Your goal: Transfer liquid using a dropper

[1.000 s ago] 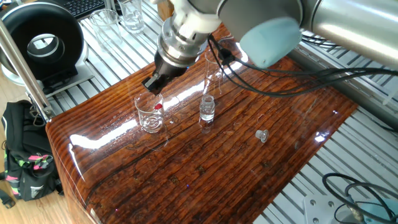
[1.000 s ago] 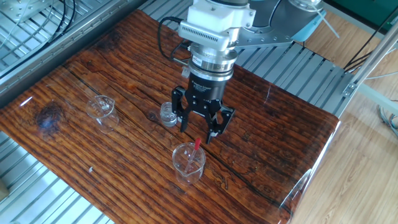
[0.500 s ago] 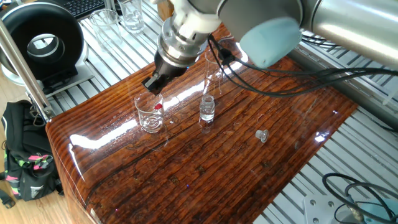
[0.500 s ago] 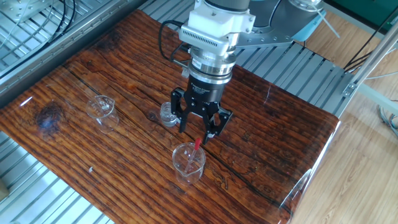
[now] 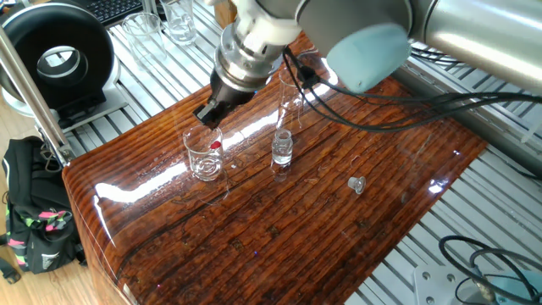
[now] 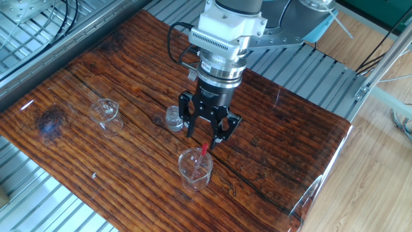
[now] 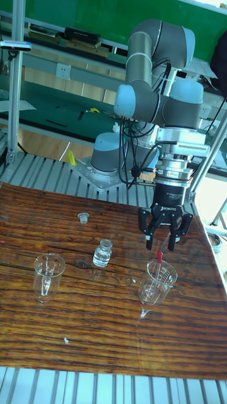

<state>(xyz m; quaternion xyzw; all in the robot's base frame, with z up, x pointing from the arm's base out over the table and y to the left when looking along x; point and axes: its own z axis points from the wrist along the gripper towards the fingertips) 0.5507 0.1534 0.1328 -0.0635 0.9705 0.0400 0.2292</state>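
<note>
the gripper (image 6: 206, 136) is hanging just above a small glass beaker (image 6: 195, 169) on the wooden table (image 6: 290, 148), with its fingers spread open and holding nothing. the dropper (image 6: 203, 154) is standing tilted inside this beaker, its red bulb (image 7: 159, 256) pointing up between the fingertips and not touching them. a small vial (image 7: 103, 252) is standing left of the beaker in the tall fixed view, and another beaker (image 7: 48, 273) further left.

Gripper (image 6: 207, 133) has shifted slightly down and sideways since 1.0 s ago, most visible in the other fixed view; its open fingers now sit a bit lower above the dropper (image 6: 203, 153) in the beaker (image 6: 195, 169).
</note>
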